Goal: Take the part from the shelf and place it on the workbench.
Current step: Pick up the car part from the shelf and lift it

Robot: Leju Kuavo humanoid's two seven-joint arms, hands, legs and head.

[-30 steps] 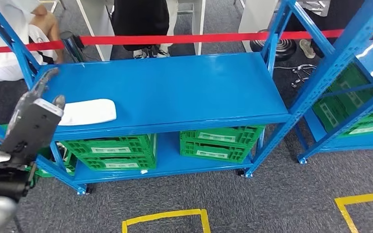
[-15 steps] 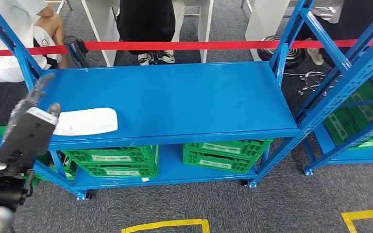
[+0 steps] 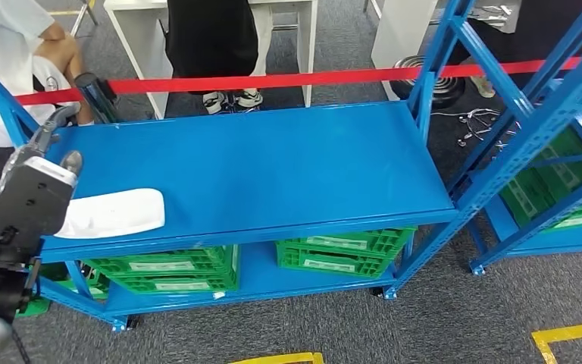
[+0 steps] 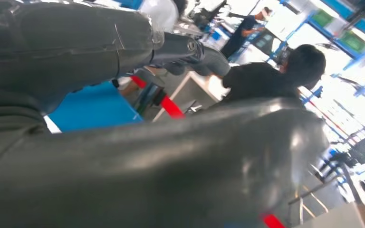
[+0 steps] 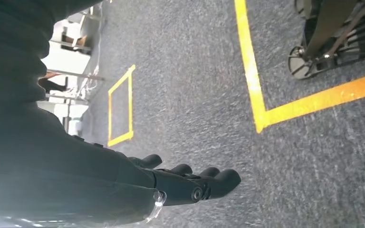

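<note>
While part (image 3: 114, 213) lay flat at shelf's (image 3: 273, 167) front left edge, untouched, left hand (image 3: 34, 186) hovered just beside its left end, fingers apart, holding nothing. Judged step: reach and grasp. Good approach: bring hand over part's near end, fingers over top, thumb under overhanging front edge; thin flat shape likely slips, so close slowly. Right hand (image 5: 190, 183) hung over floor, fingers loosely extended, empty.
</note>
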